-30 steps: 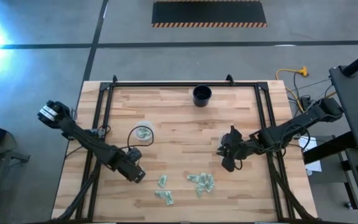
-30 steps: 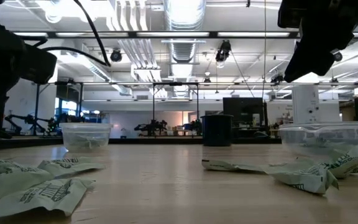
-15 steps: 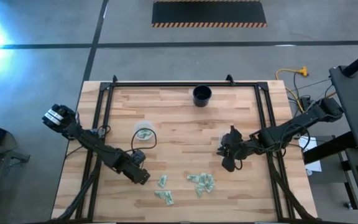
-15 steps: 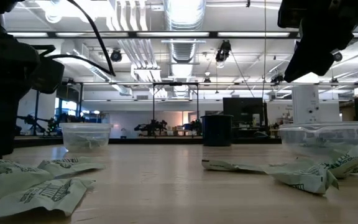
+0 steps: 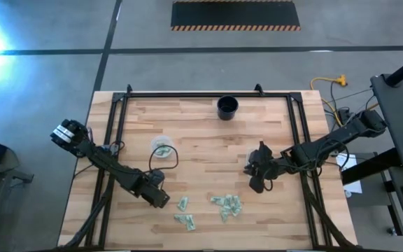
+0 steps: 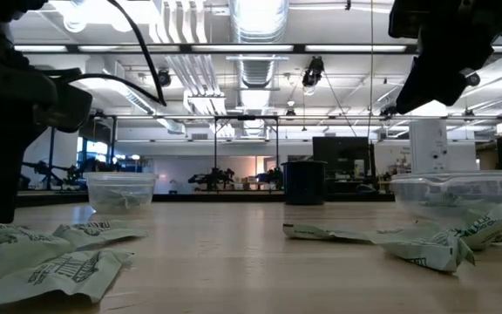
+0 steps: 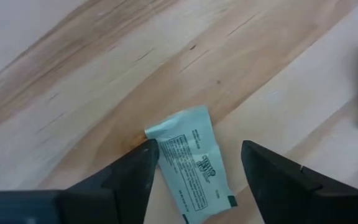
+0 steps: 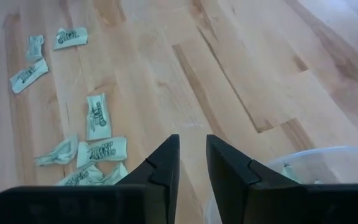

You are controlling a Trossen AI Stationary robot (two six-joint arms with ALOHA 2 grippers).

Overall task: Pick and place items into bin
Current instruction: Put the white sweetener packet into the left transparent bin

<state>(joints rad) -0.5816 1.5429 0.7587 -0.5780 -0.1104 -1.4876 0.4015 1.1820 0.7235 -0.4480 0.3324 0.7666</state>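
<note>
Small pale green and white packets lie flat on the wooden table: one (image 5: 182, 204) beside my left gripper (image 5: 161, 199), two (image 5: 185, 222) nearer the front edge, and a cluster (image 5: 227, 204) to the right. In the left wrist view my open left gripper (image 7: 197, 155) hangs low over a single packet (image 7: 191, 165), one finger on each side of it. My right gripper (image 5: 257, 180) hovers by the right clear tub (image 8: 303, 168); its fingers (image 8: 192, 152) stand a narrow gap apart with nothing between them. A second clear tub (image 5: 161, 148), holding packets, sits left of centre.
A black cup (image 5: 227, 107) stands near the far edge. A black frame rail (image 5: 208, 94) runs around the tabletop. The low view shows both tubs (image 6: 121, 190) (image 6: 451, 187) and crumpled packets (image 6: 50, 262) (image 6: 425, 244) in front. Bare wood lies between the tubs and the cup.
My left gripper has moved a short way toward the table's right and near edges, closing on the packets, and has come down over one of them. The right arm and the packets have stayed where they were.
</note>
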